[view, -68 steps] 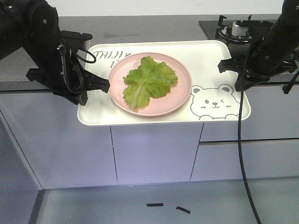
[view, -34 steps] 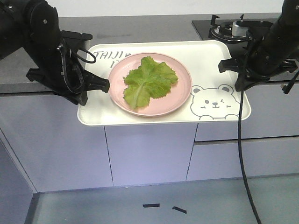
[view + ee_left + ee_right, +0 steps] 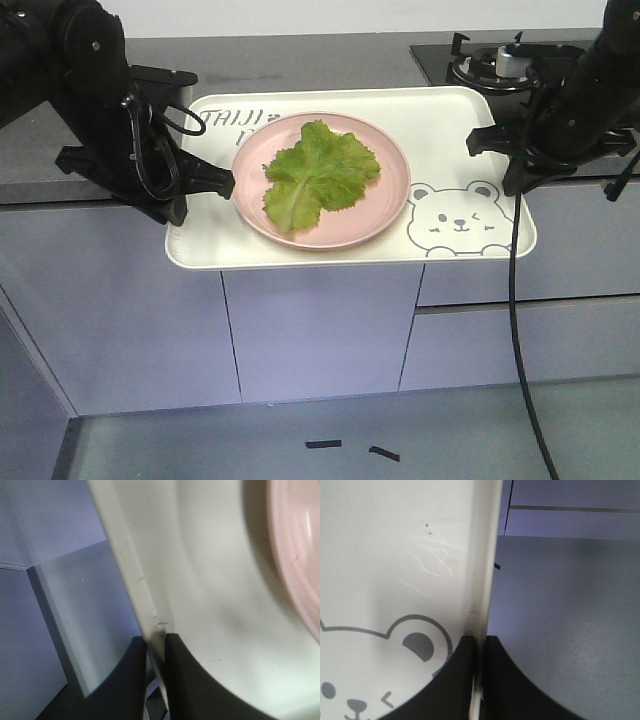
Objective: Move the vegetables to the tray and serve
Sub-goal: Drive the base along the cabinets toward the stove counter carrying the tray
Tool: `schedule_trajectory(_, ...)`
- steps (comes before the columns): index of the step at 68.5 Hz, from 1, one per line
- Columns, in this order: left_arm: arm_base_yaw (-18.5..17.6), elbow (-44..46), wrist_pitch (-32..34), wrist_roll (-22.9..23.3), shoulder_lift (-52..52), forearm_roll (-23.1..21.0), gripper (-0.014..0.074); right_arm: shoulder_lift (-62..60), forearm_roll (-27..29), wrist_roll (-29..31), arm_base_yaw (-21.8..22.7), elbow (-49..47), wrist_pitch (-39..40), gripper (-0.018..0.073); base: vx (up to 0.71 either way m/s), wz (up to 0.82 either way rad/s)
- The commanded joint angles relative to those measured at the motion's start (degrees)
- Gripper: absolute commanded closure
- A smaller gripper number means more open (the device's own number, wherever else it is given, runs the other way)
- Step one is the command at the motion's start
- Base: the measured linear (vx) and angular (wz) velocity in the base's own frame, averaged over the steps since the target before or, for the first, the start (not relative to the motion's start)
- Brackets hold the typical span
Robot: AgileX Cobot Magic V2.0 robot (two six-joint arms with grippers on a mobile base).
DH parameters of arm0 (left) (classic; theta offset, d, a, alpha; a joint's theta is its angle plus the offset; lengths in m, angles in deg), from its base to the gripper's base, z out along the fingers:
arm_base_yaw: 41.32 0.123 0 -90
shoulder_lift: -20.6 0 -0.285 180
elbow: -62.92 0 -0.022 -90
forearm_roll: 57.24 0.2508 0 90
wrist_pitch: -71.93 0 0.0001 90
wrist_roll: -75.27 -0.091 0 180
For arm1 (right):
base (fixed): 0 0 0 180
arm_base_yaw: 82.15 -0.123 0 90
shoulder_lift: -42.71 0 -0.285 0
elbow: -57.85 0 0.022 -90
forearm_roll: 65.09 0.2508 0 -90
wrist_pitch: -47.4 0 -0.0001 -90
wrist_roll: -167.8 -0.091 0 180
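Grey counter (image 3: 300, 60): across the whole view, with pale cabinet fronts (image 3: 320, 330) beneath.

Tray (image 3: 440, 130): cream-white, rectangular, with rounded corners. Near half jutting past the counter's front edge. Lifted clear of the counter.

Pink plate (image 3: 390, 200): round, on the tray, nearer its left edge than its right.

Vegetables (image 3: 320, 172): crinkly green lettuce leaves, lying flat within the plate's rim and touching no bare tray.

Gas hob (image 3: 500, 65): at the counter's far right corner, just beyond the tray.

Left gripper (image 3: 159, 650): pinching the tray's left rim, one black finger inside, one outside.

Right gripper (image 3: 479, 645): pinching the tray's right rim in the same way.

Bear face (image 3: 457, 220): grey print at the tray's near right corner.

"TAIJI" lettering (image 3: 232, 118): at the tray's far left corner, partly hidden by the plate.

Two black scraps (image 3: 325, 442): on the floor before the cabinets.
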Motion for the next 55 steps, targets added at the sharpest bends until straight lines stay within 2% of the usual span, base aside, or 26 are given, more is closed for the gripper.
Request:
schedule_trajectory(1, -0.86, 1.73, 2.36, -1.66, -3.42, -2.87, 0.0602, -3.49, 2.94, 1.34, -0.25, -1.68, -0.77, 0.0565, 0.03, -0.01)
schedule_trajectory(55, -0.86, 1.73, 2.36, -1.66, -3.42, -2.87, 0.0602, -3.49, 2.94, 1.34, -0.25, -1.68, -0.77, 0.0565, 0.05, -0.05)
